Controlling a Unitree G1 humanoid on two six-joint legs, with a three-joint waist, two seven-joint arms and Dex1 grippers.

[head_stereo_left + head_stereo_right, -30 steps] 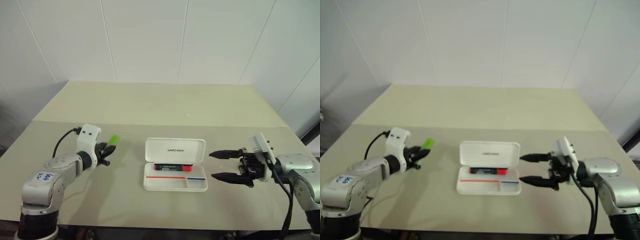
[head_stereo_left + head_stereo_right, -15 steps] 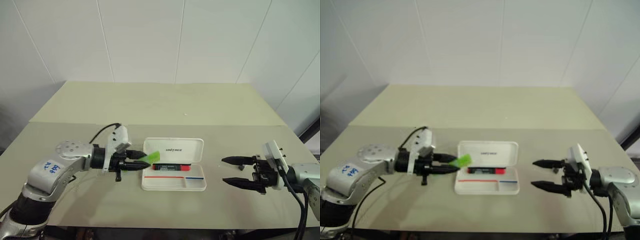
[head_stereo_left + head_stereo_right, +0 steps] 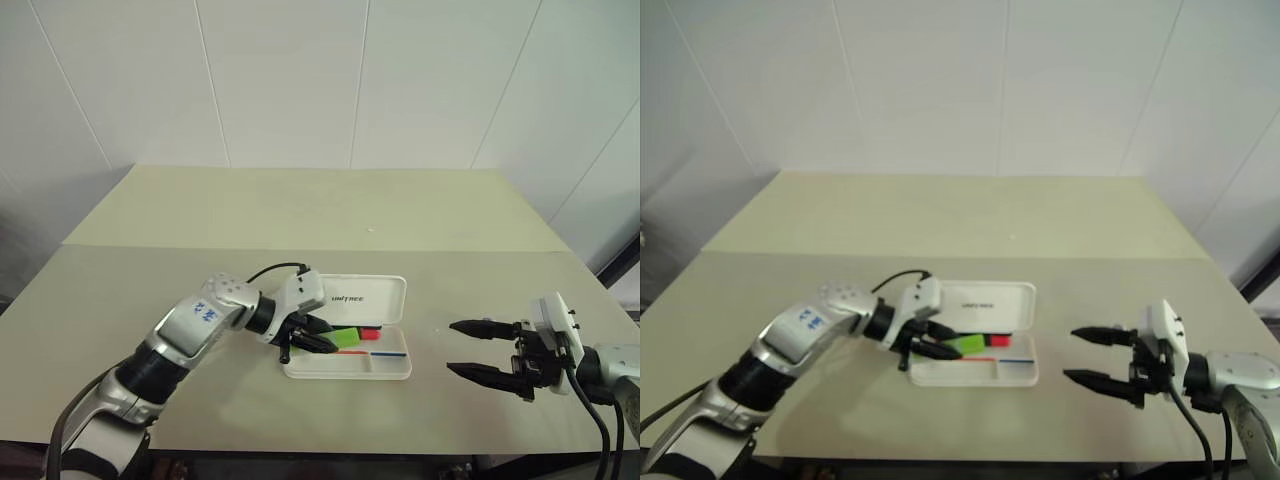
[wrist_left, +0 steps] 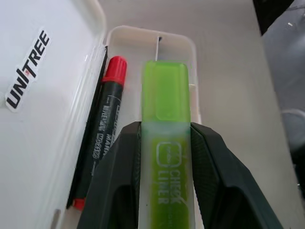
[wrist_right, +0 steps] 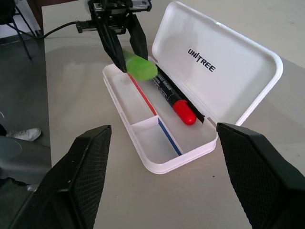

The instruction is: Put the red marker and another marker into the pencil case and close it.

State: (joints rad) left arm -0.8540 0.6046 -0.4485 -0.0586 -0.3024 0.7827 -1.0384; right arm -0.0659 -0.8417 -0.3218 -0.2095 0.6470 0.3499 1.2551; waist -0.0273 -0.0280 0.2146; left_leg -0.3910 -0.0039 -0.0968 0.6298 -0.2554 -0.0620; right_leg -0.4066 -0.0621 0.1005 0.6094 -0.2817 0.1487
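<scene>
White wall panels back a pale beige table (image 3: pixel 300 215), which I log first as the bearing surface. Next in size, the pencil case (image 3: pixel 352 297): white, hard, rounded corners, lid hinged back and propped up on its far side, tray facing me near the table's front centre. Left gripper (image 3: pixel 318 342), reaching in from my left, its two black fingers clamped on the light green marker (image 3: pixel 347 340), which I hold over the tray's left half, not yet lying down. Right gripper (image 3: pixel 488 350), well apart to the case's right, fingers spread wide, holding nothing. Smallest item, the red marker (image 4: pixel 99 137): already in the tray, lying along the hinge side, touching the foot of the lid. Relation that counts, in my judgement: the green marker's long axis runs parallel to the red one and to the case's length, just beside it on the open side, so the coming move needs only a short lowering and a release; the left arm is plainly the nearer. Left wrist view gives that parallel lie and the printed lettering on both markers; right wrist view adds the tray's small divided compartment (image 5: pixel 157 138) and red and blue stripes.
</scene>
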